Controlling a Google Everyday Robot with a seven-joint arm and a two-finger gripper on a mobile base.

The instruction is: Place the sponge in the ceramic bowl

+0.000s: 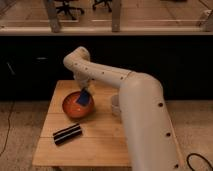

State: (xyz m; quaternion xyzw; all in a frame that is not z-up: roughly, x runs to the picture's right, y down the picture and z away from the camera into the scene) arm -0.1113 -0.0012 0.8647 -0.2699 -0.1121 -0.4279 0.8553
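Observation:
The orange-red ceramic bowl (69, 107) stands on the left half of a small wooden table (100, 137). My gripper (83, 89) hangs from the white arm just above the bowl's far right rim. It is shut on the blue sponge (84, 98). The sponge hangs tilted from the gripper, over the inside of the bowl. I cannot tell whether its lower edge touches the bowl.
A black ribbed cylinder (67, 134) lies on the table in front of the bowl, near the left front edge. The thick white arm (145, 115) covers the table's right side. A dark counter wall (165, 60) runs behind the table.

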